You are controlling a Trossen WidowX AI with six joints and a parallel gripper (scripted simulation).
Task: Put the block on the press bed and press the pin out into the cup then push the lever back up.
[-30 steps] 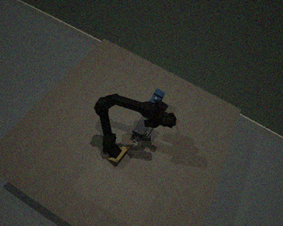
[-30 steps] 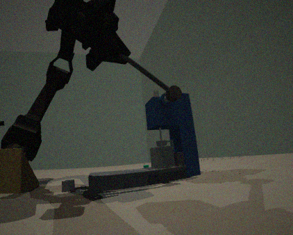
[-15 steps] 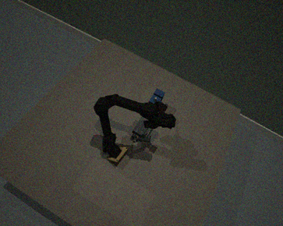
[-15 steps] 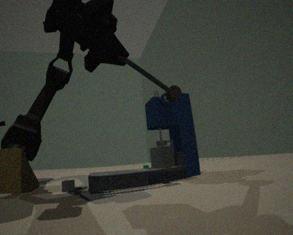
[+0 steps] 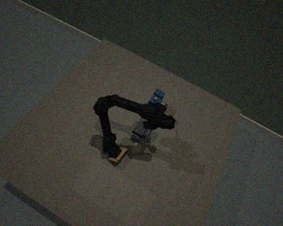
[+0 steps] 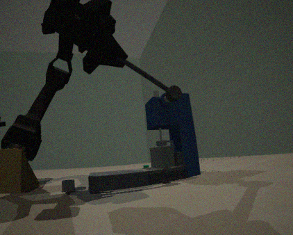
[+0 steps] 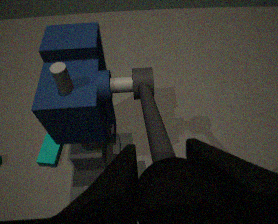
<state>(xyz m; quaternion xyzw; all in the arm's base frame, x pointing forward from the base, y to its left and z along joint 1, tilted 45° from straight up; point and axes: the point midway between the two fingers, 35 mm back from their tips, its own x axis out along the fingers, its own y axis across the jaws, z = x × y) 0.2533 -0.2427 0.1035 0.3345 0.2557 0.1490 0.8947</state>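
At the blue press: lever in the claw, block under the punch

On the table (image 5: 60, 158), a blue press (image 5: 158, 94) (image 6: 191, 135) (image 7: 70, 100) stands upright at the far end of its long dark base (image 6: 118, 181). Light poor, all views grainy.

Claw (image 5: 147, 125) (image 6: 121, 62) (image 7: 160, 149): closed on the lever (image 6: 146, 74) (image 7: 156, 122), one dark finger either side of the rod in the wrist view. Lever slants up from its round hub (image 6: 173, 93) (image 7: 143, 83) to the fingers, so its outer end sits higher than the pivot. A pale shaft (image 7: 121, 84) joins hub to press.

Block (image 6: 162, 156) (image 7: 89, 154): grey, on the press bed, beneath the overhanging blue head. Thin punch rod (image 6: 160, 134) comes down from the head to a small disc-like piece (image 6: 162, 142) at the block's top. Exact alignment of pin and punch: cannot tell. Pin itself not made out.

Pale peg (image 6: 155, 93) (image 7: 61, 78) stands out of the top of the head. Bright green-teal piece (image 6: 146, 166) (image 7: 50, 150) lies near the block, low down. Small grey cube (image 6: 68, 185) on the table, between the yellow arm mount (image 6: 12, 170) and the near end of the base, apart from both.
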